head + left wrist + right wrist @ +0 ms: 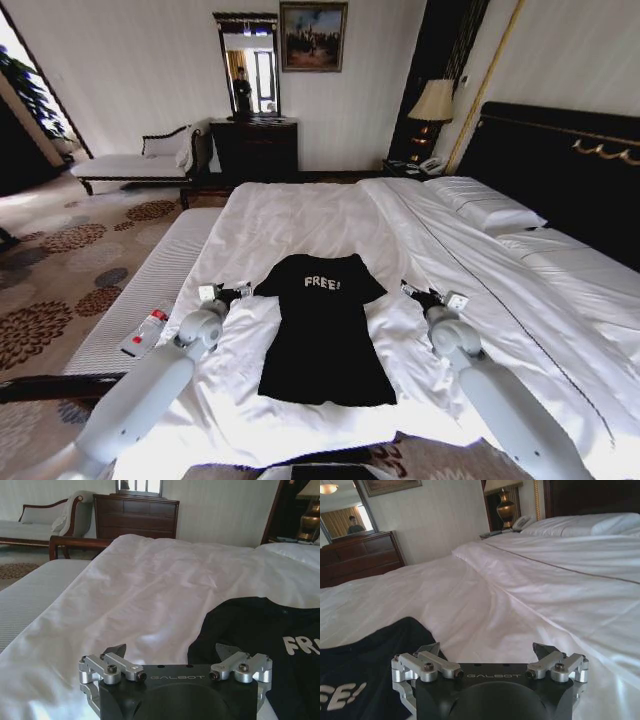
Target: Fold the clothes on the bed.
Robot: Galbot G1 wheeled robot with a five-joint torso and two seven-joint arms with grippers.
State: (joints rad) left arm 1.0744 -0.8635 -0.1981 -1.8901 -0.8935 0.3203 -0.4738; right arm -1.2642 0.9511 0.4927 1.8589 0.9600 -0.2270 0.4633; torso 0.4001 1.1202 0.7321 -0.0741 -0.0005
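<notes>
1. Jaws wide on both: left gripper (232,292) lower left of centre, right gripper (425,295) lower right, each beside a sleeve.
2. Black T-shirt (323,338) lies flat, centre frame, on bed (300,215).

This is a hotel bedroom. A large bed (300,215) with white sheets and pillows (483,203) stands against a tall dark headboard (560,170) with gold trim. Beside it a lamp (433,103) and a telephone (432,165) sit on a nightstand. A dark dresser (254,148) with a mirror (249,65), a framed painting (313,36), a chaise (135,163) and patterned carpet (60,260) complete the room.
</notes>
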